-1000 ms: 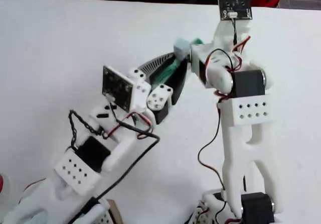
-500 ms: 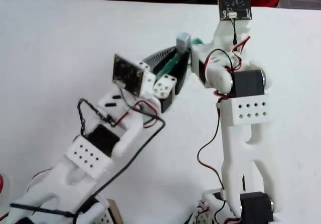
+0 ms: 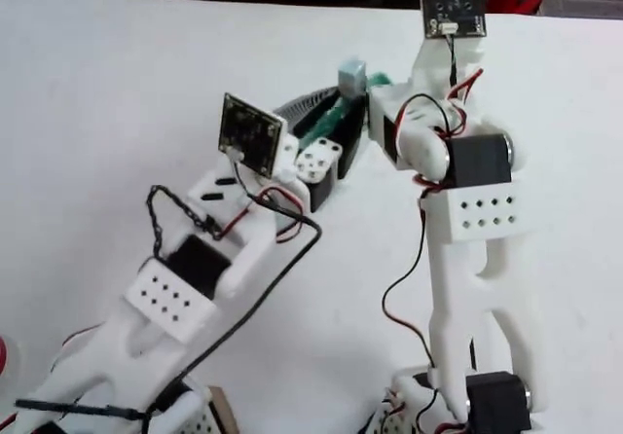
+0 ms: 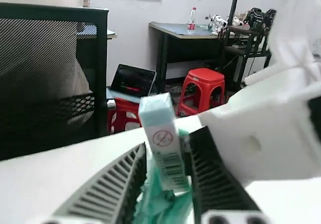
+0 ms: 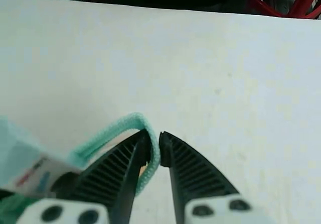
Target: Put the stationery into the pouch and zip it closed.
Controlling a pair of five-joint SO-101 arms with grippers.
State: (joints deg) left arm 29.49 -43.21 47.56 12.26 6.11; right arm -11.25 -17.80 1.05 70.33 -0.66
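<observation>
A pale blue stationery box (image 4: 161,141) stands upright between the ribbed fingers (image 4: 120,186) of my left gripper (image 4: 168,142), which is shut on it. Under it bunches the green pouch (image 4: 159,207). From above, the box (image 3: 351,76) pokes up over the pouch (image 3: 329,123) near the table's far middle, with the left gripper (image 3: 336,111) around both. My right gripper (image 5: 154,135) is shut on the pouch's mint green cord loop (image 5: 105,134). It sits just right of the box (image 5: 22,168), and in the high view the right gripper (image 3: 376,90) almost touches the left one.
The white table (image 3: 117,74) stretches bare to the left and right of the arms. The right arm's upright body (image 3: 467,210) stands close beside the left arm's wrist. A red stool (image 4: 203,86) and a black chair (image 4: 50,73) are in the room beyond the table.
My left arm has pushed farther across the table and lifted its wrist, carrying the blue box up and back toward the right gripper. The right arm has stayed put.
</observation>
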